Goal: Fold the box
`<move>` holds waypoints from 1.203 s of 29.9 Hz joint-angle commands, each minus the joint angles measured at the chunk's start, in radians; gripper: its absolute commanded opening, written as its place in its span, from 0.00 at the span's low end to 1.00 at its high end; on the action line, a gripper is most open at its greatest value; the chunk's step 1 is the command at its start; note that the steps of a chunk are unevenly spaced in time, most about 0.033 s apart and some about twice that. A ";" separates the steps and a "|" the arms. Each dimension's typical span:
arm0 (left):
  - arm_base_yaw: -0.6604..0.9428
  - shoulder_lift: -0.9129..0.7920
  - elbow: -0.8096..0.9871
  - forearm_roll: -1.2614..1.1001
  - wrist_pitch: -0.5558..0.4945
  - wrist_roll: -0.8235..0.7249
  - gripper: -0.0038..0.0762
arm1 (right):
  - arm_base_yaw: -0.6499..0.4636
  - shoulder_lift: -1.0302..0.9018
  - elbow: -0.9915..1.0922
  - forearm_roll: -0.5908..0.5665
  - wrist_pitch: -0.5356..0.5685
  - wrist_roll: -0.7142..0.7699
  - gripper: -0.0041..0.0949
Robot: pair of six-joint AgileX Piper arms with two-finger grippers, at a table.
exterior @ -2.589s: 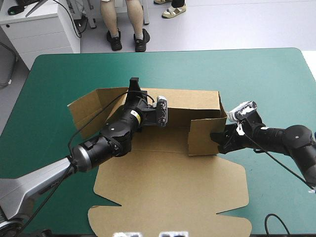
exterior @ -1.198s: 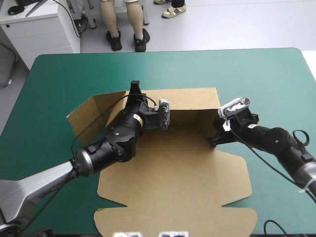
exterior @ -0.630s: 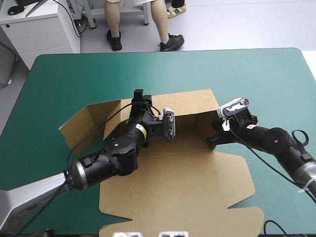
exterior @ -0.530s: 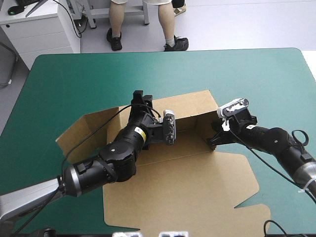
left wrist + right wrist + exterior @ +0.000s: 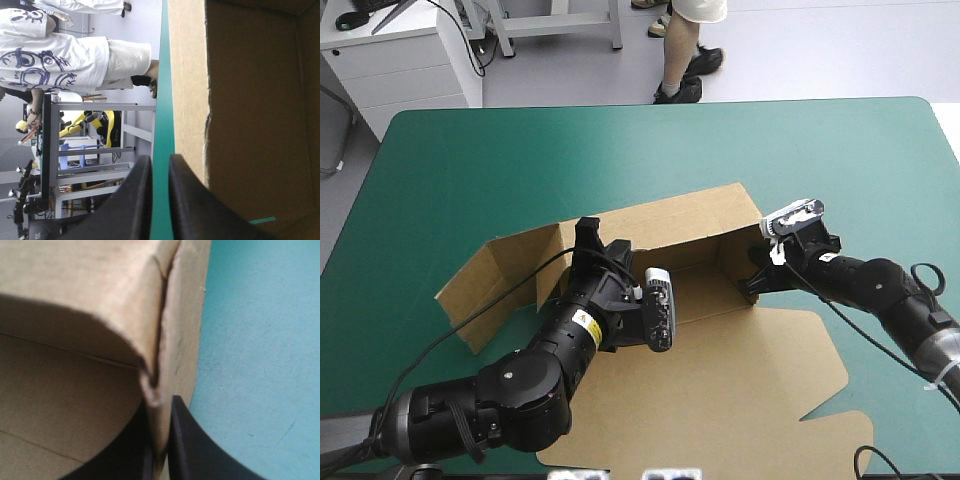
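At its right corner, the box [image 5: 720,350] is being pinched by the right gripper [image 5: 161,415]; the left gripper [image 5: 160,160] (fingers [image 5: 190,200] almost touching) is being held beside the back wall.

Brown box [image 5: 720,400], teal-green cover [image 5: 470,160]

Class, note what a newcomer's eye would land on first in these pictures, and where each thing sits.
The half-folded brown box stands out first, mid-table on the teal-green cover, with its walls raised and its lid flat toward the robot. The right tool pinches the near end of the right wall. The left tool is at the left end of the far wall.
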 commanded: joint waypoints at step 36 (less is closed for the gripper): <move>1.106 -0.162 -0.526 -1.046 0.118 0.351 0.07 | 0.002 -0.021 -0.030 0.017 -0.027 0.005 0.02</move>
